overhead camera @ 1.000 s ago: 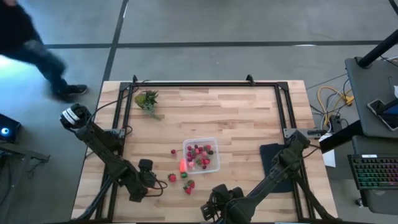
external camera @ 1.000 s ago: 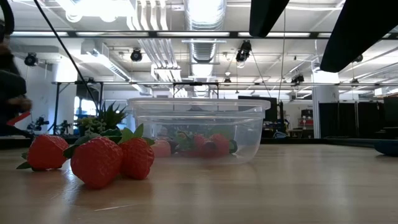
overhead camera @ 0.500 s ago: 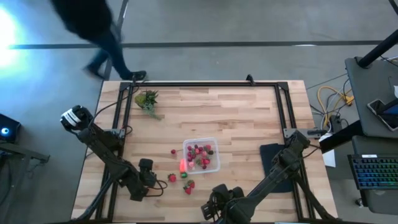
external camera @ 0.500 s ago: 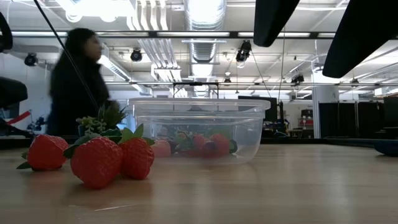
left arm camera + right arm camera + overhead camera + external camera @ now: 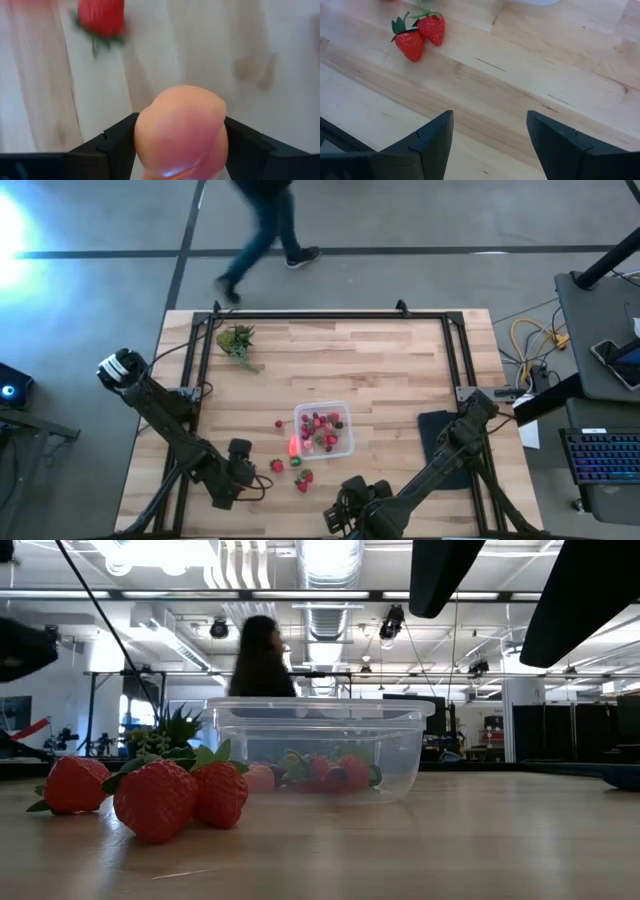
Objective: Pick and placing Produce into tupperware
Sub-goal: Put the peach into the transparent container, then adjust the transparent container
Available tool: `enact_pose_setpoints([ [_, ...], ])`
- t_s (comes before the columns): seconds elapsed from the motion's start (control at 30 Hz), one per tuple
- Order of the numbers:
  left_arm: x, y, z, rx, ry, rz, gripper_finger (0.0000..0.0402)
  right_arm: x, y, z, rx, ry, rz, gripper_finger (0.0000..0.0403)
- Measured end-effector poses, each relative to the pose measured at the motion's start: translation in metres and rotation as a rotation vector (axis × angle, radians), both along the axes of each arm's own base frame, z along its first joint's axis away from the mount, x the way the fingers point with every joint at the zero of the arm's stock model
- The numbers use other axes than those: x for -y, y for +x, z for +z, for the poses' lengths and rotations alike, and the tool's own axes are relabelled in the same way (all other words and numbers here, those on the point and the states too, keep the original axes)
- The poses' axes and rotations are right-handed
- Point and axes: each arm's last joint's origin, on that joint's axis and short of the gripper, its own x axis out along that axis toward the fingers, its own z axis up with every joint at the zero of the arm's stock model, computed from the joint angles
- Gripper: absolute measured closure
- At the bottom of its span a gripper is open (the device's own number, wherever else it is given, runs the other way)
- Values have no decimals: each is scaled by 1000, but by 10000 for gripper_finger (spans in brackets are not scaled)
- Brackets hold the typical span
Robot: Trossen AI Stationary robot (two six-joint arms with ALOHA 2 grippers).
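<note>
From above, the left hand point(image 5: 250, 473) sits low at the desk's point(image 5: 380, 370) near left, just beside a loose strawberry point(image 5: 277, 466), while the tupperware point(image 5: 323, 430) at mid-desk holds several berries and the right hand point(image 5: 345, 518) waits at the near edge. At desk level, three strawberries point(image 5: 150, 795) lie before the tupperware point(image 5: 320, 748). The left wrist shows its fingers point(image 5: 117, 145) pressed on the orange-pink fruit point(image 5: 181, 131). The right wrist shows parted, empty fingers point(image 5: 432, 137) facing two strawberries point(image 5: 420, 34).

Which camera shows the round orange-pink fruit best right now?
The left wrist view: the round orange-pink fruit fills it, between the left gripper's dark fingers. The high, low and right wrist views show no sure sign of it.
</note>
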Motion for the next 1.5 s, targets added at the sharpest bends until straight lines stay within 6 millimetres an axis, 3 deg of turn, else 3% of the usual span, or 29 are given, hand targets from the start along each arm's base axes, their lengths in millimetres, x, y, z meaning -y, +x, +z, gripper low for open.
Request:
enact_pose_setpoints([
  [0.17, 3, 22, 29, 152, 42, -57, 176, 0, 0, 0, 1, 1, 0, 158],
  [0.27, -6, 44, 48, 249, 100, -78, 177, 0, 0, 0, 1, 1, 0, 158],
  [0.37, -26, 72, 67, 334, 138, -57, 177, 0, 0, 0, 4, 4, -9, 158],
  [0.57, -89, 125, 93, 509, 96, -17, 177, 0, 0, 0, 8, 9, -19, 158],
  [0.67, -116, 136, 88, 496, 56, -14, 177, -1, 0, 0, 13, 15, -28, 158],
  [0.77, -129, 141, 81, 487, 64, 8, 166, -2, -1, 1, 15, 21, -29, 158],
  [1.07, -127, 165, 36, 365, 68, 0, 87, -2, -3, -1, 10, 20, -44, 158],
  [1.2, -129, 148, 33, 148, 122, -31, 68, -4, -4, -1, 15, 26, -56, 158],
  [1.3, -131, 111, 42, -23, 177, -76, 66, -6, -6, -1, 15, 26, -52, 158],
  [1.37, -135, 90, 50, -26, 232, -69, 66, -7, -7, -2, 11, 21, -46, 158],
  [1.5, -146, 63, 72, 152, 249, 3, 66, -5, -8, -5, 5, 10, -49, 158],
])
